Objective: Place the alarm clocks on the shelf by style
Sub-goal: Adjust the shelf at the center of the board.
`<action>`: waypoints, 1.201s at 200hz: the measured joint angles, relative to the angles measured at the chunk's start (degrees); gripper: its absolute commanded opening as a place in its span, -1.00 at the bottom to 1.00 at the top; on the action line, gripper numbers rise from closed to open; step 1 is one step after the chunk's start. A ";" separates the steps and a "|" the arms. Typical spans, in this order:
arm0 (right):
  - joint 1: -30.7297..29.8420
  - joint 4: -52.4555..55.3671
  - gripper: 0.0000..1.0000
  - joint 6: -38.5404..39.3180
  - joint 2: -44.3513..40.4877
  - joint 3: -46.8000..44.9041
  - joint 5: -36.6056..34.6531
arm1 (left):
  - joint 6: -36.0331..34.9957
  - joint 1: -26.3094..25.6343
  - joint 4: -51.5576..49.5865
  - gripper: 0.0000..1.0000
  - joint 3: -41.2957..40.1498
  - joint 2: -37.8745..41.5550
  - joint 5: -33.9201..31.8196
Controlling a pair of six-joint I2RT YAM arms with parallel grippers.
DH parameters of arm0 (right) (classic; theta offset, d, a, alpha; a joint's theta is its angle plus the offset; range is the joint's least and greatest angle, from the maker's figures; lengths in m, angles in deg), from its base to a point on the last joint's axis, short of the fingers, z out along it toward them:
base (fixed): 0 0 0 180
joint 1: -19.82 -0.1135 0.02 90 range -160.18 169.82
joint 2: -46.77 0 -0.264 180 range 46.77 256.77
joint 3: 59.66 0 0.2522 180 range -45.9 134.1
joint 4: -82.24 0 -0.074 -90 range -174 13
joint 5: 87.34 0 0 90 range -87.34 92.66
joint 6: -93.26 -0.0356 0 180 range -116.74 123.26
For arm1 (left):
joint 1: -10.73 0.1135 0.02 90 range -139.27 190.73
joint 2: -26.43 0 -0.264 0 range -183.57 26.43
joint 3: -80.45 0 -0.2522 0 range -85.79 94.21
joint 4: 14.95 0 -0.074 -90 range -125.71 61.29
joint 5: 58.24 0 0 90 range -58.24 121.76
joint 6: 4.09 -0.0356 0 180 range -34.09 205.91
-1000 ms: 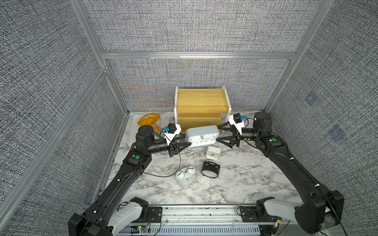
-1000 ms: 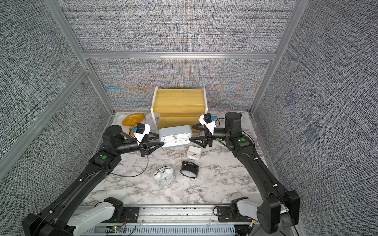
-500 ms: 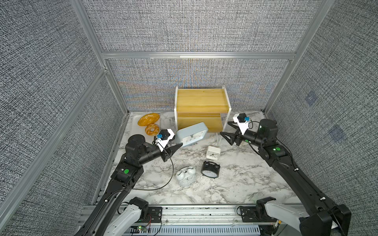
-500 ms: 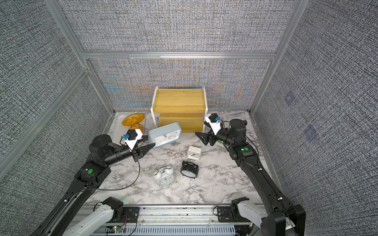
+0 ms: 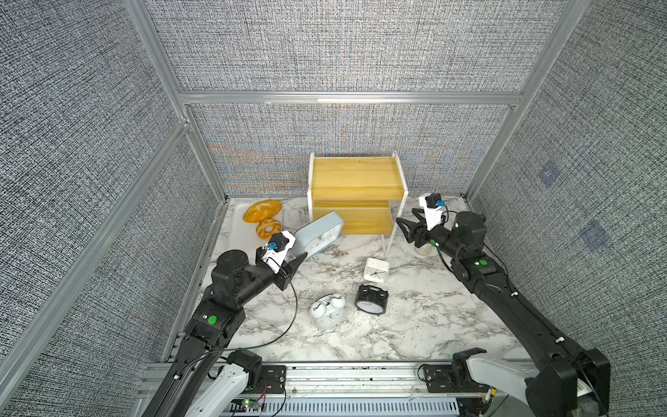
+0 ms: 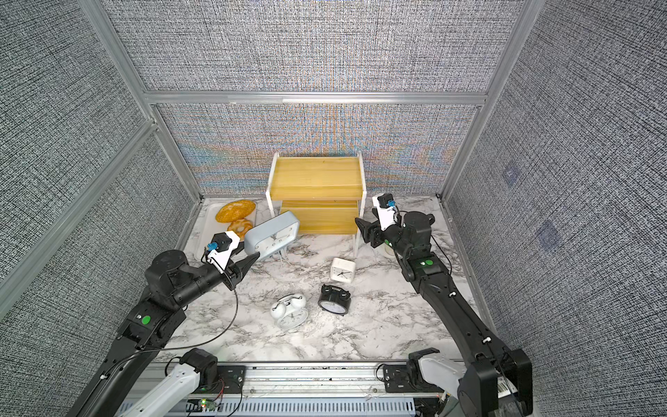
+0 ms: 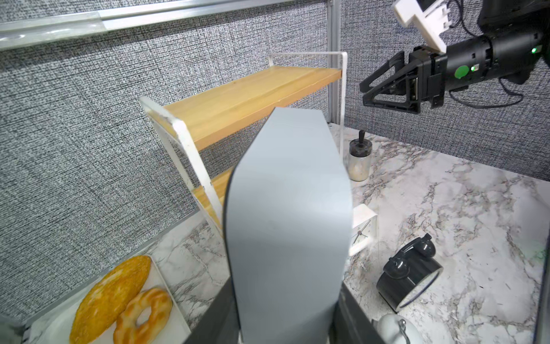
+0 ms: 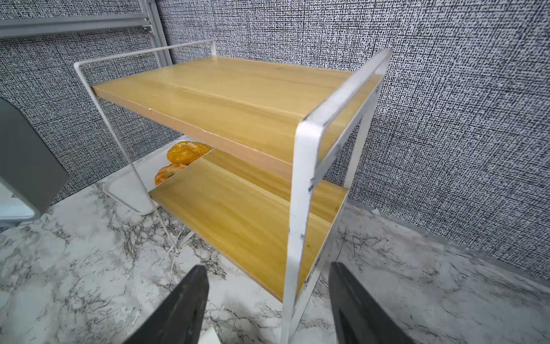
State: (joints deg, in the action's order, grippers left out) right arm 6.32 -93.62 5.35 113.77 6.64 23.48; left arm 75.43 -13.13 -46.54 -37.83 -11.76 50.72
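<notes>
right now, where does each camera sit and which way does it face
Top views: high above the robot's base end, looking down and forward over the table; both arms show, left gripper shut on the grey-blue clock, right gripper open beside the shelf.
Left wrist: on the left arm, looking along the held clock to the shelf; own fingers flank it, right gripper ahead.
Right wrist: on the right arm, facing the shelf's end; both own fingers show.
Shared: both wrist views catch shelf, clock and bread tray.

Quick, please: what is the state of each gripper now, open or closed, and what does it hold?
Left gripper: closed on the grey-blue clock.
Right gripper: open, holding nothing.
</notes>
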 measured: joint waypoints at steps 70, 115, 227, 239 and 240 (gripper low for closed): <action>0.00 -4.46 0.10 -1.49 7.06 2.54 -2.89 | 1.79 0.04 -0.63 -0.71 -1.22 3.93 -7.41; -0.28 -6.93 0.05 -1.70 9.40 2.54 -4.04 | 2.58 0.04 -0.76 -0.72 -2.82 6.93 -12.44; -1.49 -11.56 -0.43 -2.29 11.10 0.98 -7.76 | 5.62 0.83 0.85 -0.72 -4.22 3.76 -25.03; -1.51 -11.58 -0.45 -2.25 10.51 0.50 -8.15 | 6.03 1.42 1.20 -0.72 -4.22 2.97 -25.03; -1.51 -11.58 -0.45 -2.23 10.49 0.48 -8.15 | 6.05 1.46 1.22 -0.72 -4.22 2.93 -25.00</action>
State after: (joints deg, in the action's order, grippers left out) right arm 4.81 -105.21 3.12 124.26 7.12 15.33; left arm 81.49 -11.66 -45.31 -42.05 -8.83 25.72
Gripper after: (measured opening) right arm 0.280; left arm 0.462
